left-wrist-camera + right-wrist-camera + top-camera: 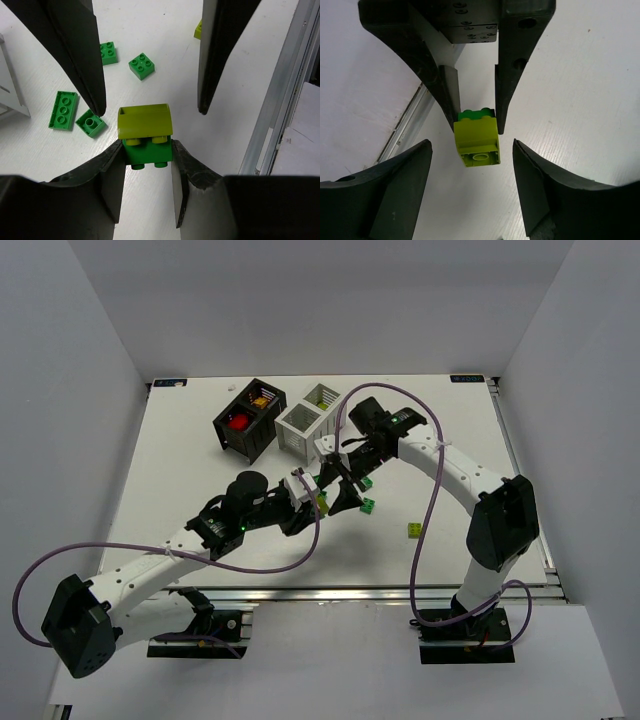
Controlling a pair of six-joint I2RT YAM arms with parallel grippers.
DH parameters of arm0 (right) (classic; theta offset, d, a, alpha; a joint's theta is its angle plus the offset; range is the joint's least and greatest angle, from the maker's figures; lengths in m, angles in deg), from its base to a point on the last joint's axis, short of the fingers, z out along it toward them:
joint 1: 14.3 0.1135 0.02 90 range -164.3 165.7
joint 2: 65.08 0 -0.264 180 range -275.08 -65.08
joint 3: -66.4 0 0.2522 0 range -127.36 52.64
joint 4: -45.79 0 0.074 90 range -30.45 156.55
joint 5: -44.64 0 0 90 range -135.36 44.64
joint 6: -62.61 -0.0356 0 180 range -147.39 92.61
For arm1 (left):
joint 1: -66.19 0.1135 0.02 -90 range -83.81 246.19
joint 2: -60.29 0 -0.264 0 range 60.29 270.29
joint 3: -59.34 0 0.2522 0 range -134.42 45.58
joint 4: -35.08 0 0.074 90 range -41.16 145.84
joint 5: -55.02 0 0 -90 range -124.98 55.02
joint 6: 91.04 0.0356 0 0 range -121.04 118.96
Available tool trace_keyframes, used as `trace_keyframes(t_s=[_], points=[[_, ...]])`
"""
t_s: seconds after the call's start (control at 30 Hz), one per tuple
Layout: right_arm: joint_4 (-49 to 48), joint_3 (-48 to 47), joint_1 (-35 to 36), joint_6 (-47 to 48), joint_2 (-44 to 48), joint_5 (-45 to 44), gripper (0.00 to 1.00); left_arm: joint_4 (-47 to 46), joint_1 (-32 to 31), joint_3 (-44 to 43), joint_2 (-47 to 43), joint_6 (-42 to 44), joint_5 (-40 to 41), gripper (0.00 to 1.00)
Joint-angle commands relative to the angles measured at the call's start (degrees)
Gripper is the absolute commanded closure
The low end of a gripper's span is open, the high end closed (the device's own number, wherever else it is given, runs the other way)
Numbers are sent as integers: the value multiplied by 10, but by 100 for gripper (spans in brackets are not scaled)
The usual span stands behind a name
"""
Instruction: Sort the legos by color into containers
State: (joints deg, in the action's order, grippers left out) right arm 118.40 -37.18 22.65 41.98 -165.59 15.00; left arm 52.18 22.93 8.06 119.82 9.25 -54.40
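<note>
My left gripper (147, 150) is shut on a green lego (148, 155) with a yellow-green lego (145, 121) stuck on its far end. It holds the pair well above the table. My right gripper (470, 142) is open and faces it. Its fingers (80, 55) stand on either side of the yellow-green lego (476, 142) without touching it. In the top view both grippers, left (305, 495) and right (340, 485), meet at the table's middle. The black container (249, 418) holds red and orange-yellow legos; the white container (310, 418) stands beside it.
Several loose green legos (141, 66) lie on the table just past the grippers, one a flat plate (63, 109). A yellow-green lego (414, 530) lies alone to the right. The table's metal front rail (280, 110) runs close by.
</note>
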Motion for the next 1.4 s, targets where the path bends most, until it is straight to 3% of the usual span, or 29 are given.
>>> trace_keyframes(t_s=[0.0,0.23,0.33,0.57,0.67,1.1,1.2,1.23,1.27,1.3,1.33,1.37], points=[[-24,-2,6,-23,0,6,30,-19,-2,-17,-17,-4,3,100],[-29,5,10,-24,-3,0,39,-29,-2,-10,-20,-14,3,100],[-31,5,11,-24,-2,1,47,-30,-3,-7,-22,-17,3,100],[-4,-7,10,1,-6,-6,88,-29,-3,-2,-27,-17,7,100],[13,-21,3,10,-10,-8,100,-28,-3,3,-34,-14,14,100],[47,-142,-92,-7,-65,12,100,-29,-3,41,-59,-32,39,100],[-63,-133,-97,-104,-56,-38,100,-29,-2,37,-58,-53,48,100],[-129,-93,-100,-222,-46,-61,100,-29,-2,34,-57,-61,54,100],[-285,-64,-101,-283,-19,-91,100,-30,-3,29,-54,-68,61,100],[-366,-35,-101,-341,-5,-166,100,-29,-3,26,-52,-88,75,100],[-432,-8,-103,-426,5,-202,100,-29,-2,22,-49,-98,86,100],[-523,19,-102,-453,11,-232,100,-29,-2,18,-45,-123,100,100]])
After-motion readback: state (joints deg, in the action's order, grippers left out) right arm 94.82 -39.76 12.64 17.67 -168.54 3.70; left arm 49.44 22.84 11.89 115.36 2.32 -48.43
